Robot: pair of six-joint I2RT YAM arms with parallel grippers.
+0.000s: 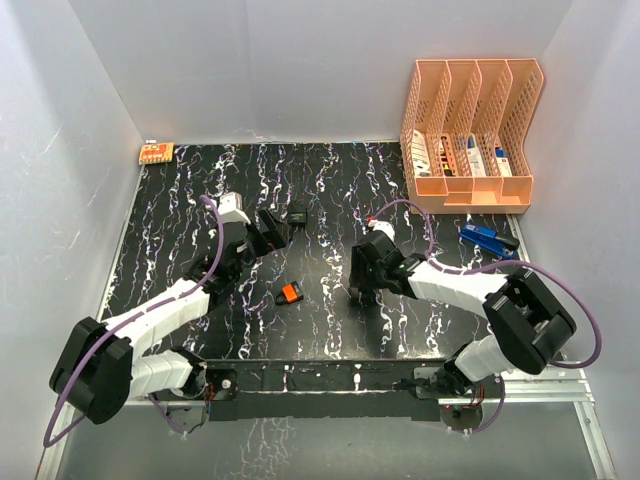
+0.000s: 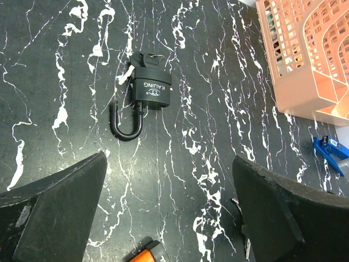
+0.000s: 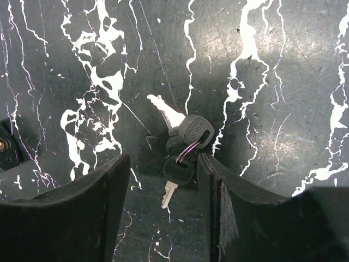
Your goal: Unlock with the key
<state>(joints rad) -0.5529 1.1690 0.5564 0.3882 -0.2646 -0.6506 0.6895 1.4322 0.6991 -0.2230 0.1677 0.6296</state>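
Black padlock [image 2: 151,87] lies on the marbled table [image 2: 218,136], lettered KAIJING in white.

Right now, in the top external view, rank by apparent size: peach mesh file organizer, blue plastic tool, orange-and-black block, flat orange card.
1. peach mesh file organizer
2. blue plastic tool
3. orange-and-black block and flat orange card: they look about alike, so unranked.

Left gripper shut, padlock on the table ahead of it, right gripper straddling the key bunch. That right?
Not quite: the left gripper is open, its fingers wide apart, as the left wrist view shows. The rest holds: the padlock lies on the table ahead of it, and the right gripper straddles the key bunch.
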